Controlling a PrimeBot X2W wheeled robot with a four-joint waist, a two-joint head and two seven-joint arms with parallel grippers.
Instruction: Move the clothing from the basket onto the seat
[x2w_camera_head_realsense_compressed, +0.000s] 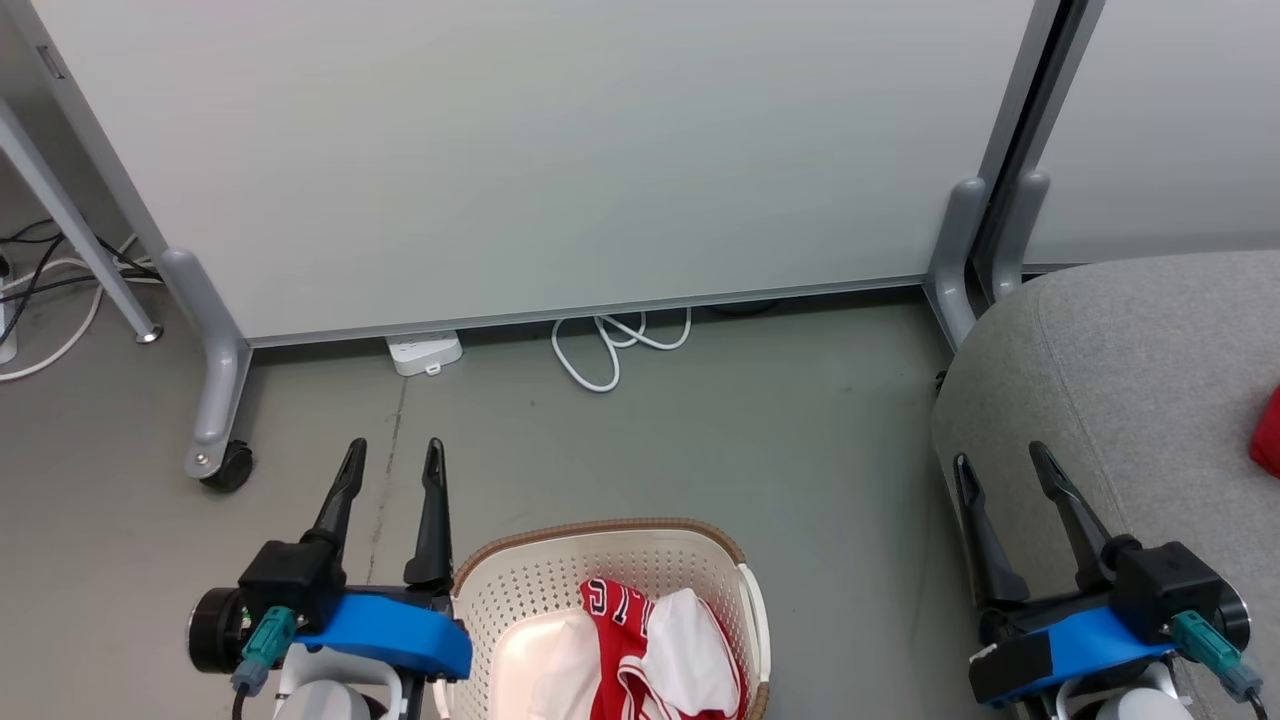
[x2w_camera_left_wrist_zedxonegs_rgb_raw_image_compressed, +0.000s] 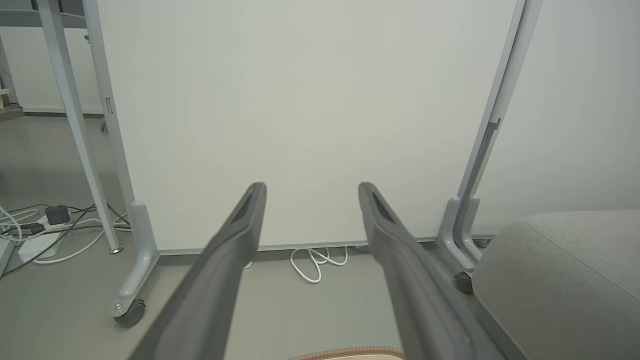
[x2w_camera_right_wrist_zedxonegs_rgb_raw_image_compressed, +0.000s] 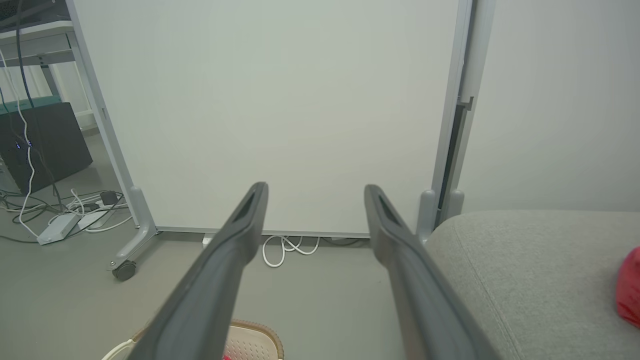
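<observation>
Head view looks down on a grey floor (x2w_camera_head_realsense_compressed: 800, 450) with a cream, hole-patterned basket (x2w_camera_head_realsense_compressed: 600, 527) at the near edge, its rim brown and woven-looking. Red and white clothing (x2w_camera_head_realsense_compressed: 620, 640) lies bunched inside the basket. A red fold carries white letters edged in black, but they are creased and cut off, so no whole word can be read.

The left end effector (x2w_camera_head_realsense_compressed: 395, 447) hangs just left of the basket, fingers spread apart with nothing between them. The right end effector (x2w_camera_head_realsense_compressed: 1000, 455) hangs well to the right, over the left edge of the grey seat (x2w_camera_head_realsense_compressed: 1130, 380), likewise spread wide and empty. A red garment (x2w_camera_head_realsense_compressed: 1268, 430) lies on the seat at the far right edge of the frame.

Beyond the basket stands a white partition panel (x2w_camera_head_realsense_compressed: 550, 150) on grey legs with a caster (x2w_camera_head_realsense_compressed: 228, 465). A looped white cable (x2w_camera_head_realsense_compressed: 610, 345) and a small white box (x2w_camera_head_realsense_compressed: 425, 352) lie under it.

Left wrist view shows the left end effector (x2w_camera_left_wrist_zedxonegs_rgb_raw_image_compressed: 312, 189) open, the basket rim (x2w_camera_left_wrist_zedxonegs_rgb_raw_image_compressed: 345, 354) just below it and the seat (x2w_camera_left_wrist_zedxonegs_rgb_raw_image_compressed: 565, 270) to the right.

Right wrist view shows the right end effector (x2w_camera_right_wrist_zedxonegs_rgb_raw_image_compressed: 315, 189) open, the basket (x2w_camera_right_wrist_zedxonegs_rgb_raw_image_compressed: 255, 332) low on the left, and the red garment (x2w_camera_right_wrist_zedxonegs_rgb_raw_image_compressed: 629, 290) on the seat (x2w_camera_right_wrist_zedxonegs_rgb_raw_image_compressed: 525, 270).
</observation>
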